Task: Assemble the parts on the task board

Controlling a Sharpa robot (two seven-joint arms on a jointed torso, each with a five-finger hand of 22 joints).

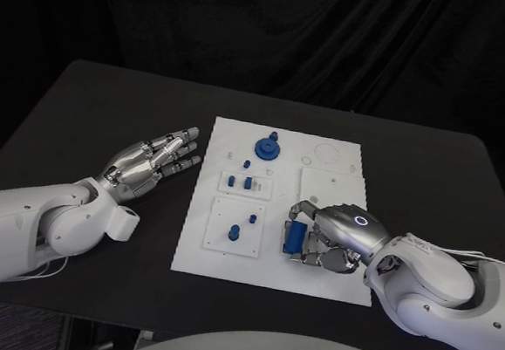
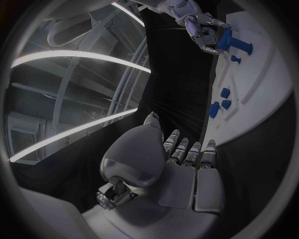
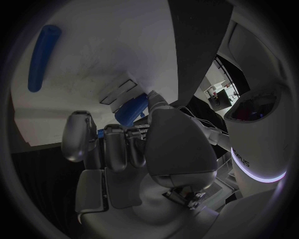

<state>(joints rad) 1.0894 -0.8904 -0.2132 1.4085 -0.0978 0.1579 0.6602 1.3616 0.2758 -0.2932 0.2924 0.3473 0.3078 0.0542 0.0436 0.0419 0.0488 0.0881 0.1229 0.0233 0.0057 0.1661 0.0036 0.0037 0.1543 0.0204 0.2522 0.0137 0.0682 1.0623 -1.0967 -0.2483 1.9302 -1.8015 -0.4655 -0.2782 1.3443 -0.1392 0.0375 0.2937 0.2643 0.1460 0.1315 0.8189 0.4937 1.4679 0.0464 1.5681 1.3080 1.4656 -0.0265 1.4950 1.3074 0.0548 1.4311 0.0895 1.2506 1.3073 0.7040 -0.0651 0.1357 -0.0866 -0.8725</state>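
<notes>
Gripping a blue part (image 1: 295, 236) at the task board's (image 1: 314, 282) five o'clock corner, the right hand (image 1: 339, 237) curls around it — the left hand (image 1: 149, 163), fingers spread, hovers over the tabletop (image 1: 83, 116) at the board's nine o'clock.

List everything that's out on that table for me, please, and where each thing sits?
Table: one, black, under everything.
Task board: one, white, middle of the table.
Round gear-like part: one, blue, far end of the board.
Small parts: a few, blue, mid-board, left of centre.
Small parts: two or so, blue, on the near-left raised plate.
Cylinder part: one, blue, near-right of the board, gripped by the right hand.
Left hand: silver, fingers apart, holding nothing, left of the board.
Right hand: silver, fingers curled round the cylinder part.
</notes>
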